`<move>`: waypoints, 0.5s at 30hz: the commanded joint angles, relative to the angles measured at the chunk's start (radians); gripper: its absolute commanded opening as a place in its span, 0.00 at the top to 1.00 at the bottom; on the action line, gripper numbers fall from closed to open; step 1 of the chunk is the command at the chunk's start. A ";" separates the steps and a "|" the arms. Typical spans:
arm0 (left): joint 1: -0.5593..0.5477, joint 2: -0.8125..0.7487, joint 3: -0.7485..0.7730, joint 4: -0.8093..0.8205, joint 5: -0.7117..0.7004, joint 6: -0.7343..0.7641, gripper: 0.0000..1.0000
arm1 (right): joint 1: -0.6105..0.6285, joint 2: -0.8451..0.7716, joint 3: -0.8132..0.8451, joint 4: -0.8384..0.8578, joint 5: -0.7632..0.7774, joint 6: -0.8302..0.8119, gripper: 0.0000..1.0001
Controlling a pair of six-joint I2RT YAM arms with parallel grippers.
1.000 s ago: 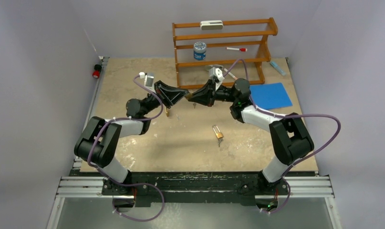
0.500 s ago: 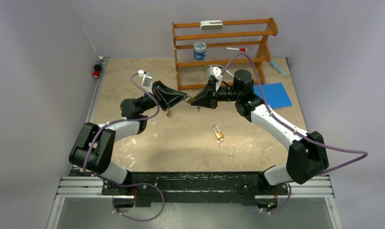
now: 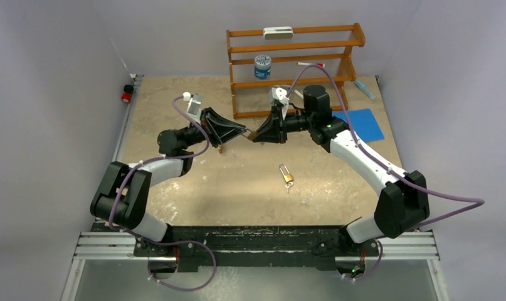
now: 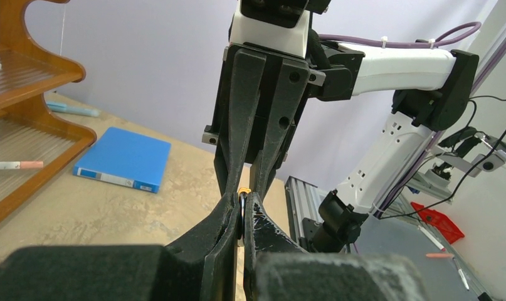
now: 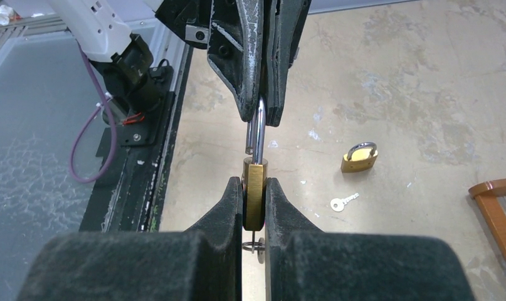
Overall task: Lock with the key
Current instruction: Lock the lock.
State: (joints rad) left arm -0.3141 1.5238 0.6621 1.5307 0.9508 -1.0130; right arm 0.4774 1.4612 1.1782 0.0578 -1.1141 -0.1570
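Right gripper (image 5: 254, 186): fingers pressed flat on both sides of the brass body of a padlock (image 5: 254, 172), holding it off the table (image 3: 194, 188). Body upright in the wrist view, shackle (image 5: 261, 141) pointing away from the gripper.

Left gripper (image 5: 261, 118): meets the right one tip to tip, fingers pinched together on the top bend of the shackle. In its own wrist view the fingertips (image 4: 228, 213) touch with only a sliver of metal between them.

Shackle: long leg in the body; the short leg ends just above the body and looks unseated. A thin wire ring (image 5: 255, 244) shows under the body. Whether a key sits in the lock cannot be told.

Position: both grippers and the held padlock hang over the middle of the table, in front of the wooden rack (image 3: 294, 69).

On the table below: a loose padlock (image 5: 360, 157) and a small key (image 5: 343, 202) beside it, apart from each other. Another padlock (image 3: 287, 175) lies nearer the arm bases. A blue folder (image 3: 357, 124) lies near the rack's right end.
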 commanded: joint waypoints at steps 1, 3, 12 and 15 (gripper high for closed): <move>0.062 -0.007 0.006 0.203 -0.158 0.008 1.00 | 0.010 -0.052 0.014 -0.020 -0.185 0.002 1.00; 0.053 0.000 -0.003 0.202 -0.174 0.008 1.00 | 0.010 -0.053 0.000 0.058 -0.181 0.046 1.00; 0.003 0.047 -0.002 0.202 -0.192 0.045 1.00 | 0.012 -0.019 0.014 0.216 -0.184 0.146 1.00; -0.001 0.065 -0.004 0.201 -0.198 0.066 1.00 | 0.012 -0.020 0.005 0.260 -0.202 0.206 1.00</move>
State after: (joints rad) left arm -0.3233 1.5440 0.6590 1.5314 0.8730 -1.0084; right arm 0.4633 1.4837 1.1690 0.1768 -1.1172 -0.0380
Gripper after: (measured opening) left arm 0.031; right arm 0.085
